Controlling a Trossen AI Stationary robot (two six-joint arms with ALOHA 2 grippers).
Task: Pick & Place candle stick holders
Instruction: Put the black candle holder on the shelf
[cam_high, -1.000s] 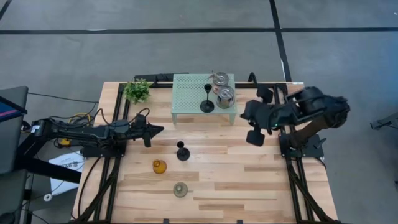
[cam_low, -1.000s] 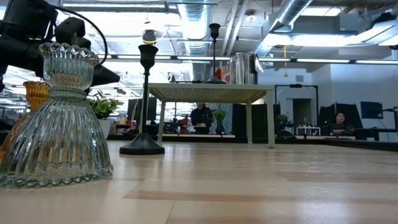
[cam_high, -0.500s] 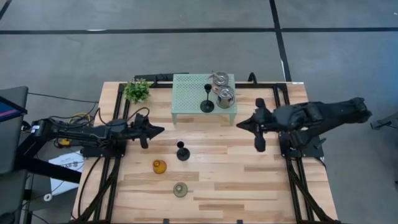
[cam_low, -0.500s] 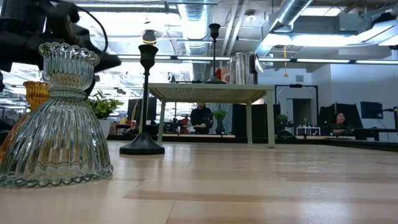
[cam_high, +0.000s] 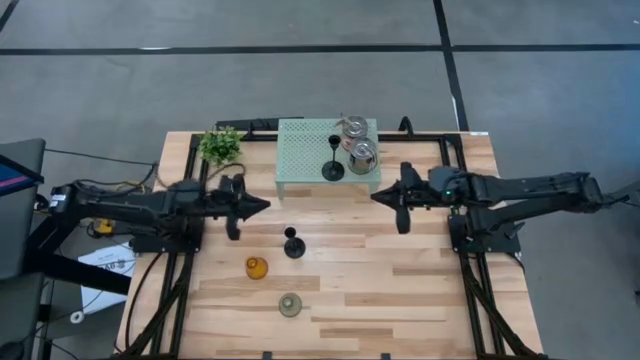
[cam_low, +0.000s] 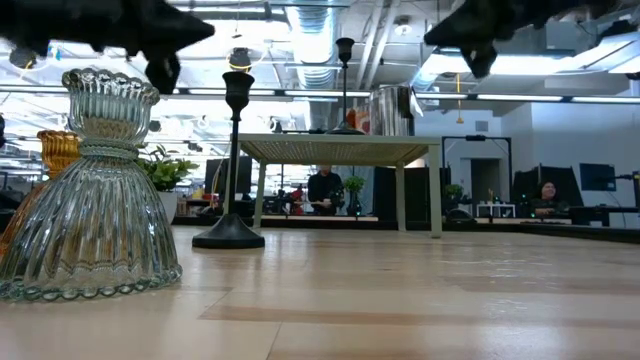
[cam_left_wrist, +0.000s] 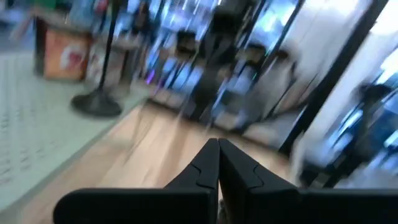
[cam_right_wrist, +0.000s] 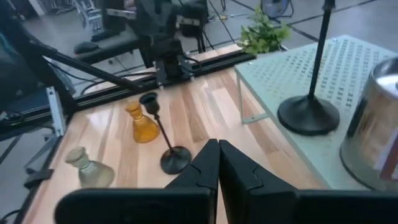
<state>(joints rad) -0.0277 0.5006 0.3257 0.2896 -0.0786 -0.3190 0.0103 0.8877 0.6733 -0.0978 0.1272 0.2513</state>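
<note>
Both grippers, left (cam_high: 262, 206) and right (cam_high: 377, 195), hover pinched together and empty; next, 1 must open over the black holder (cam_high: 293, 243)

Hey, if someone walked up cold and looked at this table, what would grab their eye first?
Probably the two dark arms reaching toward each other over the middle of the wooden table, the left claw and right claw both shut and empty. Between them at the far edge stands a pale green perforated stand carrying a black stemmed candle holder and two silvery jar-like holders. Nearer, an amber glass holder, a pale green glass holder and another black stemmed holder sit on the wood.
</note>
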